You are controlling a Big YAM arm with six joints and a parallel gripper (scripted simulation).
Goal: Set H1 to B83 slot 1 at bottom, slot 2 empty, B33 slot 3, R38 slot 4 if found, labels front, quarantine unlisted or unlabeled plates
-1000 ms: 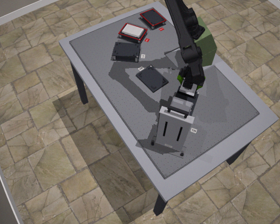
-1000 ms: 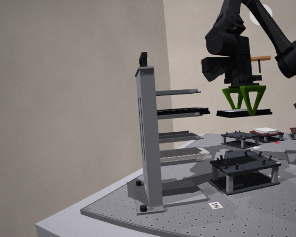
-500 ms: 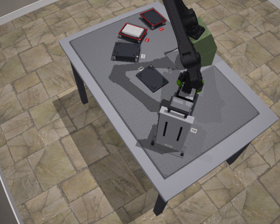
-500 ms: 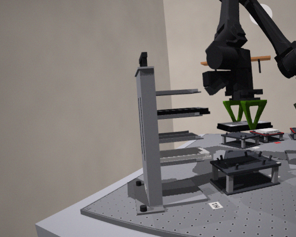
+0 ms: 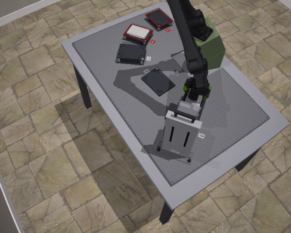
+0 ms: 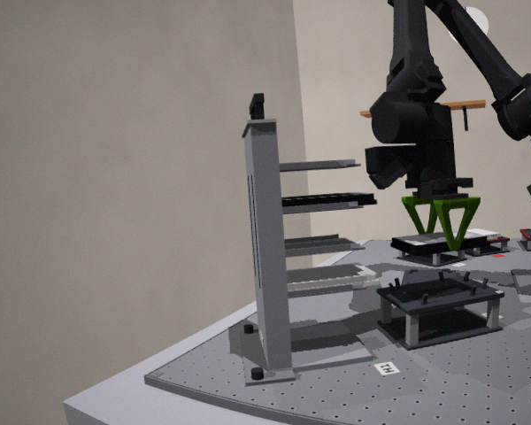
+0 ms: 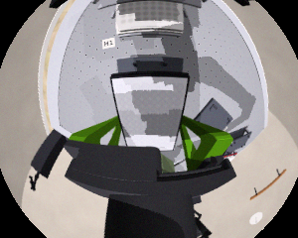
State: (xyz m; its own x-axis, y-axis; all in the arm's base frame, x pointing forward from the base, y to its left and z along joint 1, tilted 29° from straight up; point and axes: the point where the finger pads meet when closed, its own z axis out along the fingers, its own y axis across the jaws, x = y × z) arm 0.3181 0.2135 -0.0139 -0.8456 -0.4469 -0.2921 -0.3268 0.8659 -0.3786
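Note:
My gripper (image 6: 439,242) is shut on a plate with a pale top and dark skirt (image 6: 433,241), gripping it across its width. I hold it level in the air just in front of the open side of plate hotel H1 (image 6: 268,247), at about the height of the lower shelves. From above, the plate (image 5: 188,106) sits between the gripper (image 5: 195,96) and the hotel (image 5: 182,132). In the wrist view the plate (image 7: 149,109) lies between the green fingers. A dark plate (image 6: 327,198) is in slot 3. A pale plate (image 6: 329,276) is in slot 1. Slots 2 and 4 look empty.
One red-edged quarantine nest holds a white plate (image 5: 138,32); the other (image 5: 158,18) is empty. The landing nest (image 5: 130,52) is empty. A raised nest with pins (image 6: 439,302) stands close beside the hotel. A green block (image 5: 210,50) carries the arm's base.

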